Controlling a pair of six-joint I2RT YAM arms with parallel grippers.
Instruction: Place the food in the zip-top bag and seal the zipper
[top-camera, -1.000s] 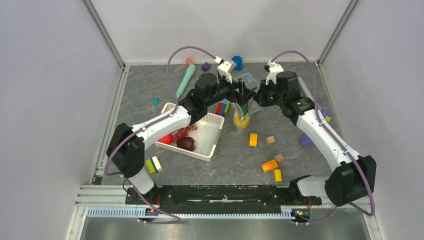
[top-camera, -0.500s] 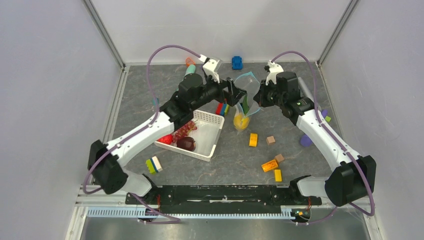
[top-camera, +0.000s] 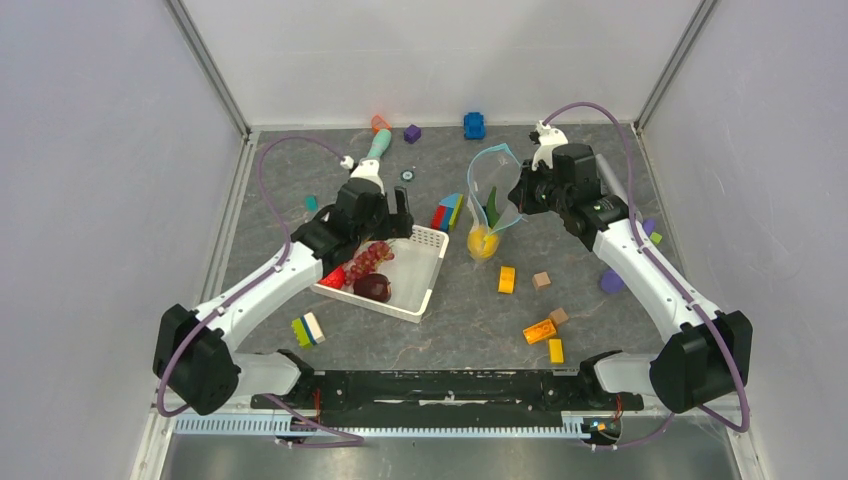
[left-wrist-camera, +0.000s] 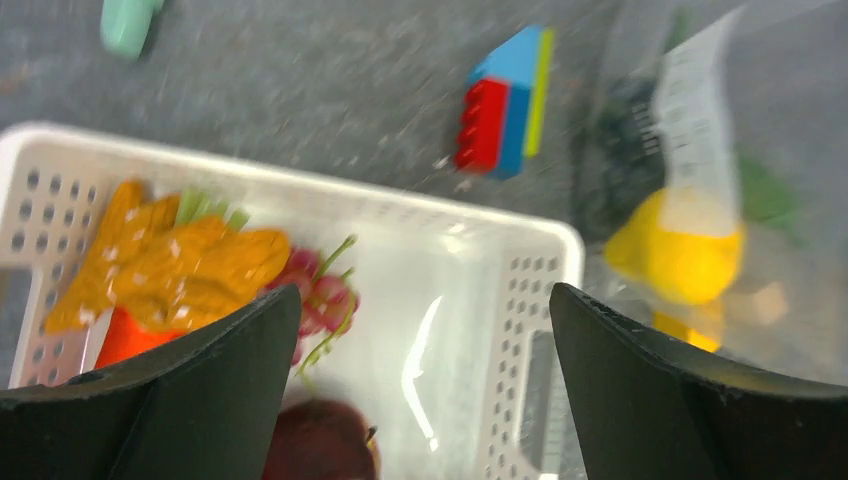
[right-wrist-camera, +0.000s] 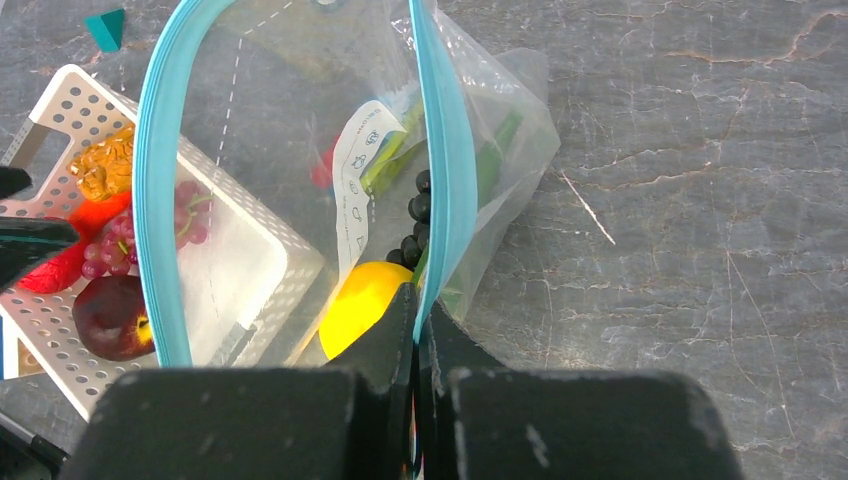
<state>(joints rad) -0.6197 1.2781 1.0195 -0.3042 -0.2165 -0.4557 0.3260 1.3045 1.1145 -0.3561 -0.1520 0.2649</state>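
The clear zip-top bag (top-camera: 492, 195) hangs with its mouth open, and its light-blue zipper (right-wrist-camera: 160, 200) forms a wide loop. My right gripper (right-wrist-camera: 418, 300) is shut on the zipper strip at the mouth's right edge and holds the bag up (top-camera: 520, 193). In the bag lie a yellow fruit (right-wrist-camera: 362, 300), a green pod (right-wrist-camera: 500, 140) and dark grapes (right-wrist-camera: 415, 220). My left gripper (left-wrist-camera: 425, 300) is open and empty over the white mesh basket (left-wrist-camera: 520, 235), left of the bag (top-camera: 395, 215). The basket holds an orange carrot (left-wrist-camera: 170, 265), red grapes (left-wrist-camera: 315, 290), a maroon fruit (left-wrist-camera: 320, 445) and a red piece (left-wrist-camera: 125, 335).
A red-blue-yellow block (top-camera: 446, 212) lies between basket and bag. Orange, tan and yellow blocks (top-camera: 538, 331) lie scattered front right. A teal marker (top-camera: 372, 158), a purple block (top-camera: 412, 133) and a blue toy (top-camera: 474, 125) lie at the back. A striped block (top-camera: 307, 328) lies front left.
My left arm has drawn back from the bag's mouth, moving left and nearer, and now hovers over the basket. The right gripper has kept its hold on the bag.
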